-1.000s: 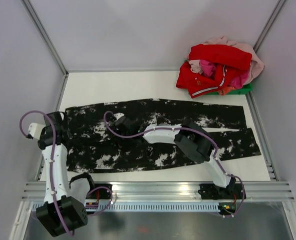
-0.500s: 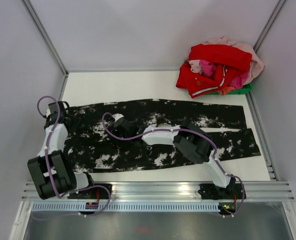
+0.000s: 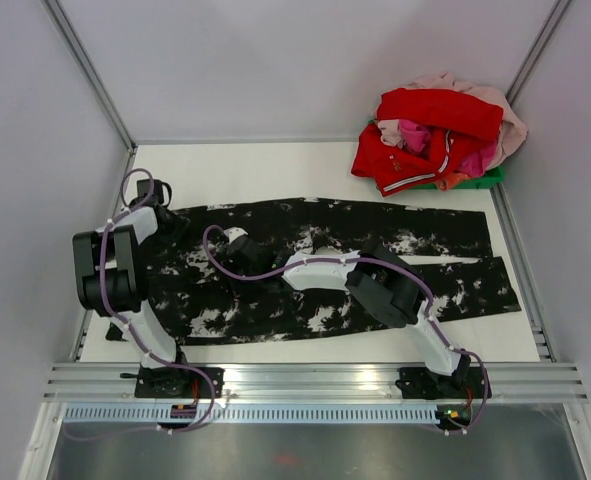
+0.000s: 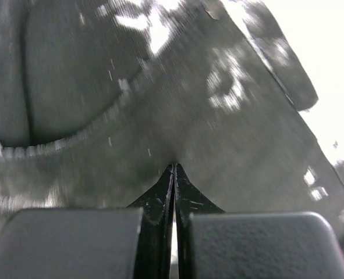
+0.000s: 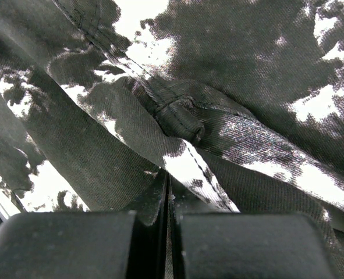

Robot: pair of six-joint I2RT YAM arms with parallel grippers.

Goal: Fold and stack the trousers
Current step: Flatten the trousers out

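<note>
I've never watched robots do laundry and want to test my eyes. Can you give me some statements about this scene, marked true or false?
1. The trousers lie stretched out across the table. True.
2. The pile of red and pink clothes sits in the far left corner. False: it is in the far right corner.
3. The left gripper and right gripper are wide open. False: both are pinched shut on the trousers.
4. The trousers are plain black. False: white blotches cover them.
5. The left gripper is at the waist end. True.
</note>
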